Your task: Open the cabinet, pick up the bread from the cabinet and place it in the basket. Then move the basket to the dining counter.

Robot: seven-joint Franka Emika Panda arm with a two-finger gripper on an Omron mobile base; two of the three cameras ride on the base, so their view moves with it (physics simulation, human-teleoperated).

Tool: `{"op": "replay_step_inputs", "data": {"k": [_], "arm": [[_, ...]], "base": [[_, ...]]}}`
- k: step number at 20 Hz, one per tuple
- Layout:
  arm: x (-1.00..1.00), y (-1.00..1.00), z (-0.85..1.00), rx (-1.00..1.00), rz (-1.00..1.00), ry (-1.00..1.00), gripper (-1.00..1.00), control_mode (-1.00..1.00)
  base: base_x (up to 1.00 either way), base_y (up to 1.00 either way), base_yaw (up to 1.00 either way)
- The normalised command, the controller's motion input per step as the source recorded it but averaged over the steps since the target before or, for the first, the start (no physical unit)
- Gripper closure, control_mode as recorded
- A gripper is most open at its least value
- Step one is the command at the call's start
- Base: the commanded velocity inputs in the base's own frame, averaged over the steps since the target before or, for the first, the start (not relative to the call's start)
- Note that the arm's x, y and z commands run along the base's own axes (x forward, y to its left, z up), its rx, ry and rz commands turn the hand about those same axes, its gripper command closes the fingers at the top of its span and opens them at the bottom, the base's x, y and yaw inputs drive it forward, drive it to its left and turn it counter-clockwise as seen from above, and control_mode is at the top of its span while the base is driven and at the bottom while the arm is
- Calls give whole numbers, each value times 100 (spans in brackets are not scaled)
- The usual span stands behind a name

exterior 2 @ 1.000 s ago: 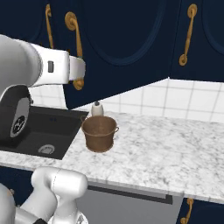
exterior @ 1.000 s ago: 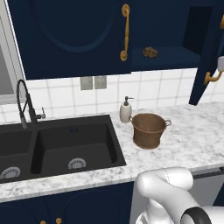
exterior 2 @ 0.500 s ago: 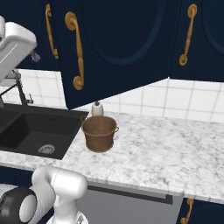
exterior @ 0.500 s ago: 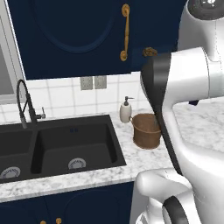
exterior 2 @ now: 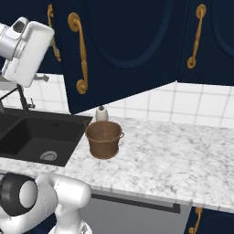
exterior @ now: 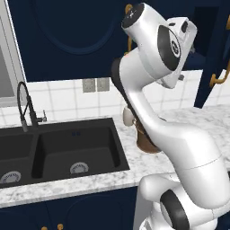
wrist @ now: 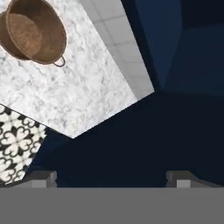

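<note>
hand view gives me the two-finger gripper (wrist: 111, 177) first: its dark tips sit wide apart with nothing between them, so i read it as released. just past the tips is the dark navy wall cabinet (wrist: 131, 144), its door swung out over the counter. beyond that, down and off to one side of my hand, lies the white-grey marble counter (wrist: 74, 87), and farthest off on it stands the brown bucket-shaped basket with the rolled rim (wrist: 33, 30), empty. i can't make out the bread here. i judge it light and crushable, best pinched gently across its middle. the basket looks stiff; i'd grip its rim.
</note>
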Motion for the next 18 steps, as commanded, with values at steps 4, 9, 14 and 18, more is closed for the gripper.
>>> {"op": "replay_step_inputs", "data": {"k": [4, 9, 14, 18], "arm": [[0, -98, 6, -19, -8, 21, -100, -100], [-56, -99, 25, -20, -12, 10, -100, -100], [-59, -100, 29, -7, -9, 13, -100, -100], [9, -100, -7, 10, 7, 5, -100, -100]], "base": [[0, 0, 0], [0, 0, 0], [0, 0, 0], [0, 0, 0]]}}
